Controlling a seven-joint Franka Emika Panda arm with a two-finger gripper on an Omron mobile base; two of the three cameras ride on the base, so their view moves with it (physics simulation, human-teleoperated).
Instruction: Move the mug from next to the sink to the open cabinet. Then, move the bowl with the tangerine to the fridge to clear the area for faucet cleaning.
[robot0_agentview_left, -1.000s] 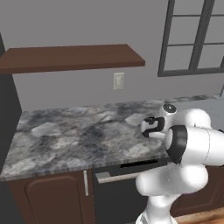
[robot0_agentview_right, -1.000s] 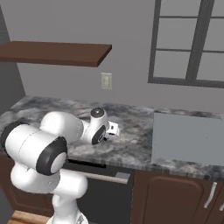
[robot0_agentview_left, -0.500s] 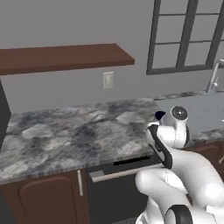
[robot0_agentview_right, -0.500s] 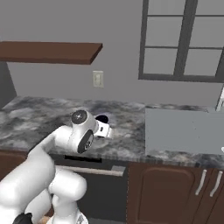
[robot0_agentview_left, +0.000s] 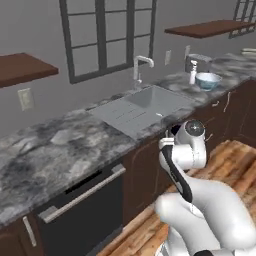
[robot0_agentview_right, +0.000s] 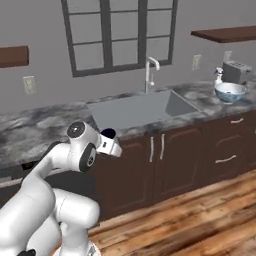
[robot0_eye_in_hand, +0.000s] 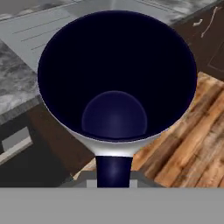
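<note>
1. Mug (robot0_eye_in_hand: 116, 87) was right up against the hand camera, dark mouth gaping toward the lens, rim silvery-white, the gripper (robot0_agentview_right: 109, 142) shut on the narrow dark part below its rim to judge by the hand view; the fingers themselves showed grey at the bottom of the view.
2. Reason for that hold, as I read it: the cup was off the counter and carried clear of the marble top, in front of the dark lower cabinets, ready for the trip to the open cabinet.
3. Arm was folded tight — elbow up, wrist tucked near the counter's front edge, left of the sink (robot0_agentview_right: 137, 107), hand pointing out toward the room and the wooden floor (robot0_agentview_right: 200, 215).
4. Faucet (robot0_agentview_right: 150, 70) stood at the far side of the sink under the window.
5. Bowl (robot0_agentview_right: 230, 91) sat far to the right on the counter, beside a toaster (robot0_agentview_right: 236, 71) — untouched, so the second half of the job looked not yet begun. I couldn't make out the tangerine inside it.
</note>
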